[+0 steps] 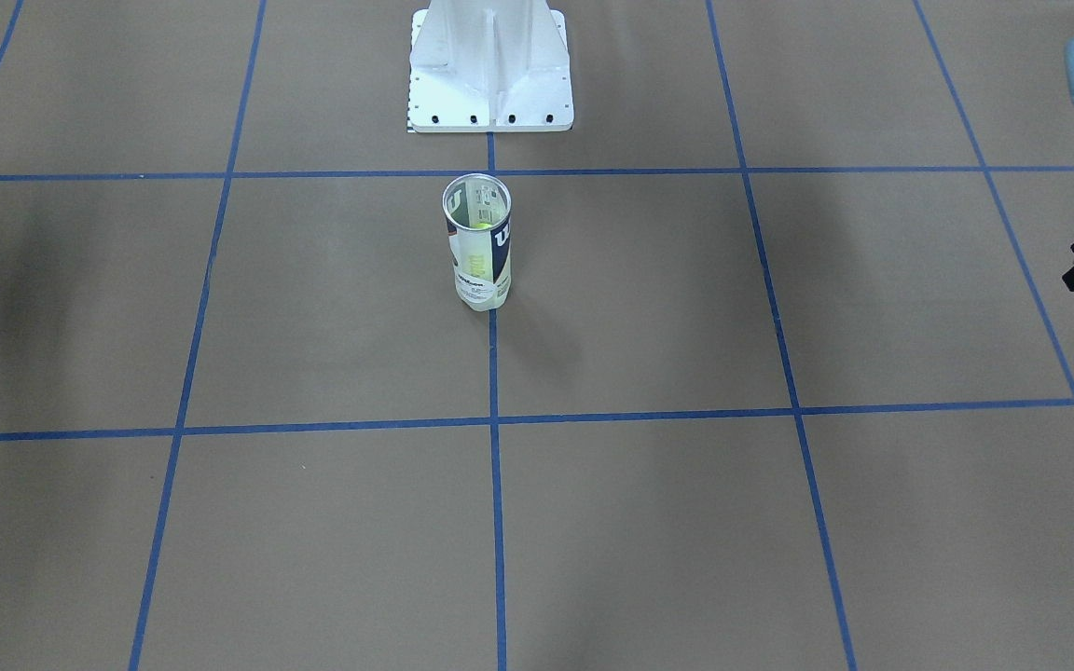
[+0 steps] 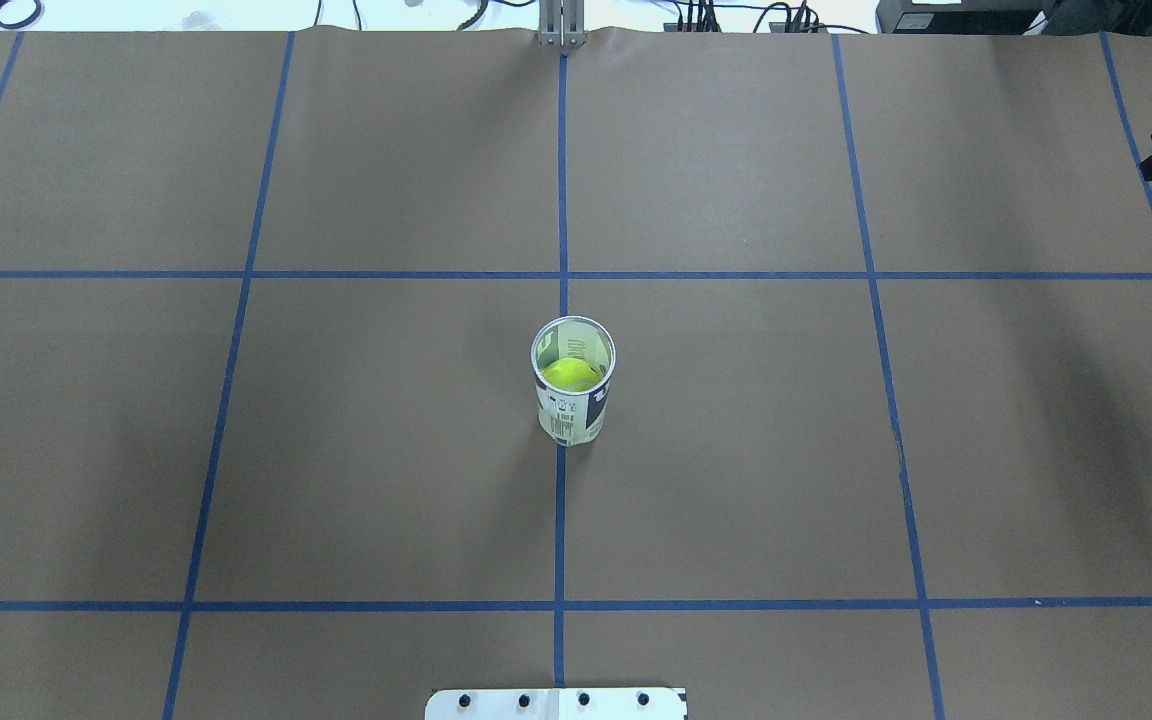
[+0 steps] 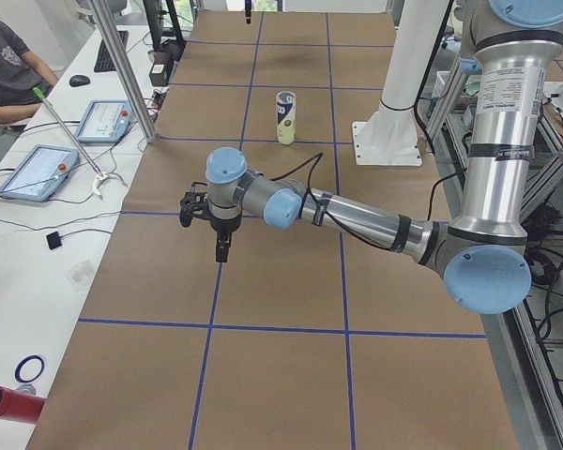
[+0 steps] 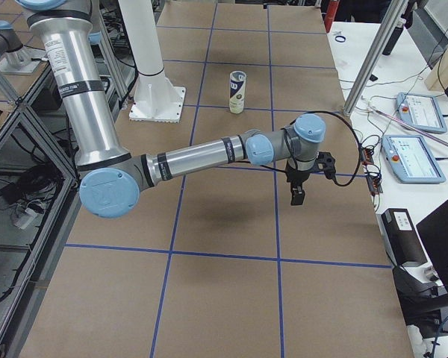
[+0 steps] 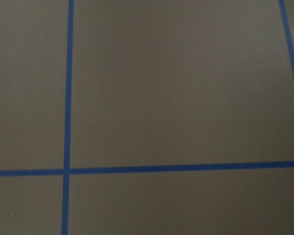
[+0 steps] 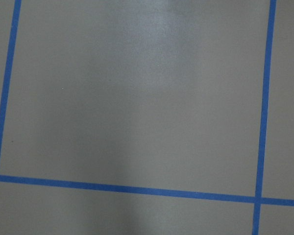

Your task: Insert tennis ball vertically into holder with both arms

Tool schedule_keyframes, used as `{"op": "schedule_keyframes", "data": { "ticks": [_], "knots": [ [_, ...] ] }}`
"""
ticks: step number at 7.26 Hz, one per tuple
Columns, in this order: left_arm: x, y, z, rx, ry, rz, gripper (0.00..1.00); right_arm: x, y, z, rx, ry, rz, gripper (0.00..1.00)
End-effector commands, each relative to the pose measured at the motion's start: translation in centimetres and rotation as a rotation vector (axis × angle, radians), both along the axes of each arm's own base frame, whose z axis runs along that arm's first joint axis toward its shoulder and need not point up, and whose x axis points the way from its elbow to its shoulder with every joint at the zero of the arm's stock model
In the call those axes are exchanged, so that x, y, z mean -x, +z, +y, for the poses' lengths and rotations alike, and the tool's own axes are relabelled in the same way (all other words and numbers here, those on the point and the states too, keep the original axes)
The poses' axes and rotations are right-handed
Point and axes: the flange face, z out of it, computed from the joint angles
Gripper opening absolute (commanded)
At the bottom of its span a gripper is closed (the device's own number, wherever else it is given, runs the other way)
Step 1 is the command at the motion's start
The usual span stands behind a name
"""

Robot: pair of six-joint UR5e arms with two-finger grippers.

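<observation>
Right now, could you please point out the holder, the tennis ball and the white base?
holder [image 2: 572, 414], overhead exterior view, on its labelled side wall.
tennis ball [image 2: 570, 374], overhead exterior view, on its yellow top inside the holder.
white base [image 1: 537, 101], exterior front-facing view, on its foot plate.

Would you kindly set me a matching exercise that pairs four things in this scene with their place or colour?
Things:
1. holder
2. tennis ball
3. base pedestal
4. left end effector

Descriptions:
A. white, at the robot's side of the table
B. above bare table, far from the holder
C. upright on the middle tape line
D. yellow-green, inside the holder

Pairs: 1-C, 2-D, 3-A, 4-B.
</observation>
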Motion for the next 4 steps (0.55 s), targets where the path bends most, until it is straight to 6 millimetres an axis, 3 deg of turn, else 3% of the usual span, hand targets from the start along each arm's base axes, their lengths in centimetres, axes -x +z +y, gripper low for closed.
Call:
{"op": "schedule_keyframes", "data": {
  "ticks": [1,4],
  "knots": [
    [1.5,2.3,2.7,0.087,-0.014,0.027,0.99,-1.3,1.2,1.2,0.026,0.008,-0.044,0.99],
    [1.6,3.4,4.1,0.105,-0.01,0.025,0.99,-1.4,1.2,1.6,0.019,0.01,-0.03,0.99]
  ]
}}
